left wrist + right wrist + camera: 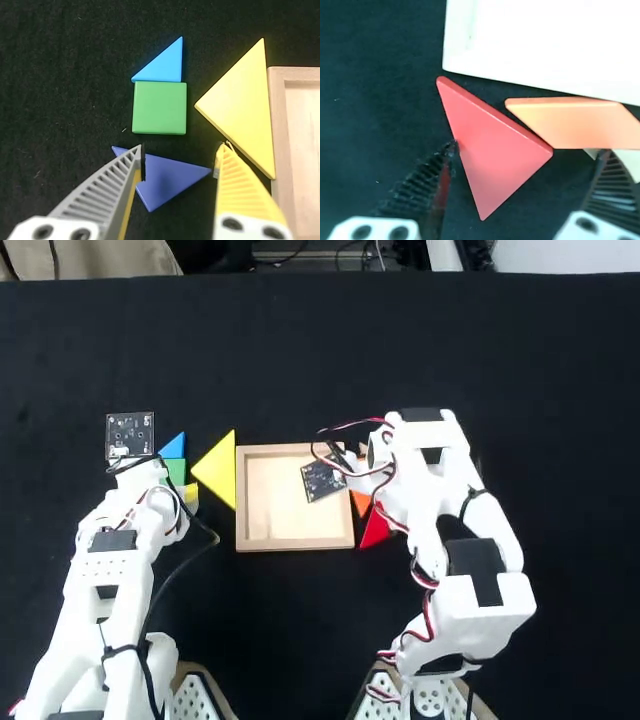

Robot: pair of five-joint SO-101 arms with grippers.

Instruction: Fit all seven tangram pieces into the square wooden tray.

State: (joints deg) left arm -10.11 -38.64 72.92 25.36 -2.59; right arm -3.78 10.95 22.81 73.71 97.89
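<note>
Orange piece (570, 122) beside red triangle (492, 155), near tray (462, 55)

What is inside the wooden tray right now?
Only bare wood shows on the tray floor, no pieces. The right arm's board hangs over the far right corner, so what lies under it cannot be seen.

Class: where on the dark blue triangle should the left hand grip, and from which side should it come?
Probably from straight above, pinching the dark blue triangle by its thin side faces: it lies flat on the table, and the open left hand hangs over it.
</note>
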